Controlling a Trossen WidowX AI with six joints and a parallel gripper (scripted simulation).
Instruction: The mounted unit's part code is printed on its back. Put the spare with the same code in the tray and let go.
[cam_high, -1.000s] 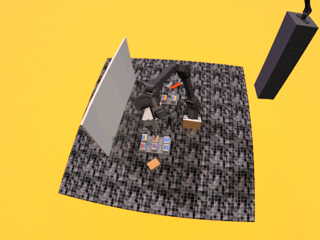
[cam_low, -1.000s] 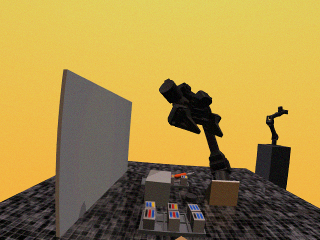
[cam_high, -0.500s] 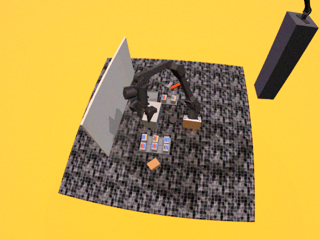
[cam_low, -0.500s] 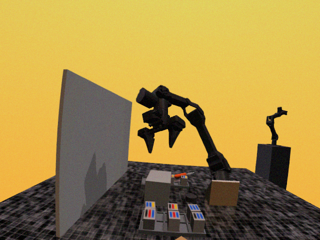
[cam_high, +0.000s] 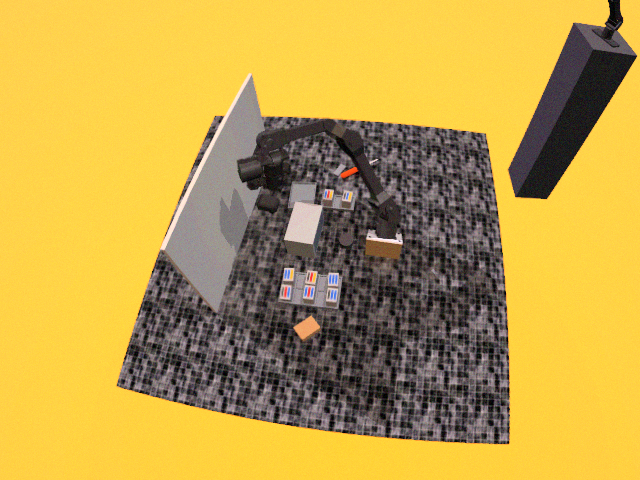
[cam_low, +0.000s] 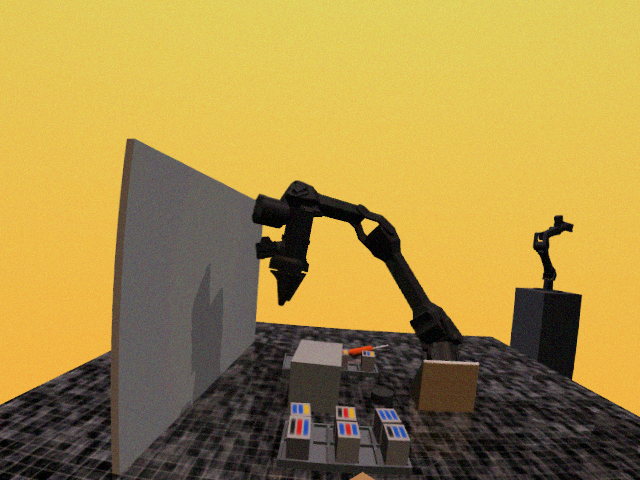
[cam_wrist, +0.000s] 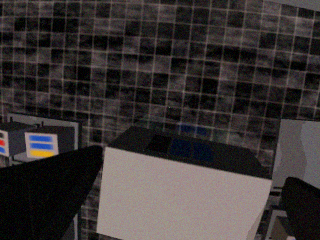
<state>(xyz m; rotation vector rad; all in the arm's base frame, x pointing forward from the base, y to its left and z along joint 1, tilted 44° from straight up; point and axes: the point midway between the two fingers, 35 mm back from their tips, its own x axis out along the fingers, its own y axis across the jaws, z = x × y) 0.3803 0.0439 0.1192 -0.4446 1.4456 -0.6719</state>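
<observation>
The fingers of the gripper (cam_high: 271, 181) (cam_low: 282, 302) (cam_wrist: 195, 164) stand wide apart, with nothing between them. The arm (cam_high: 369, 173) (cam_low: 410, 281) arches up from its base, reaches toward the upright board (cam_high: 217, 191) (cam_low: 180, 289), and bends down at the wrist, fingertips pointing down above the mat.

Nearest in the exterior view is an orange block (cam_high: 307, 328) (cam_low: 362, 476). Behind it, a rack (cam_high: 321, 281) (cam_low: 323, 454) (cam_wrist: 76, 135) carries six spares; the spare marked black, blue, blue (cam_high: 331, 295) (cam_low: 397, 444) stands in its near corner, toward the arm's base. Farther on is the mounted unit (cam_high: 303, 227) (cam_low: 315, 372) (cam_wrist: 182, 195), its shaded back showing one black and two blue bars in the wrist view. Just beyond lies the flat grey tray (cam_high: 302, 193) (cam_wrist: 292, 145), beside a smaller rack (cam_high: 338, 205) holding two spares. A screwdriver (cam_high: 349, 172) (cam_low: 360, 350) lies past these. Farthest, a second arm (cam_high: 614, 18) (cam_low: 542, 253) tops a dark pedestal (cam_high: 573, 113) (cam_low: 545, 322).
</observation>
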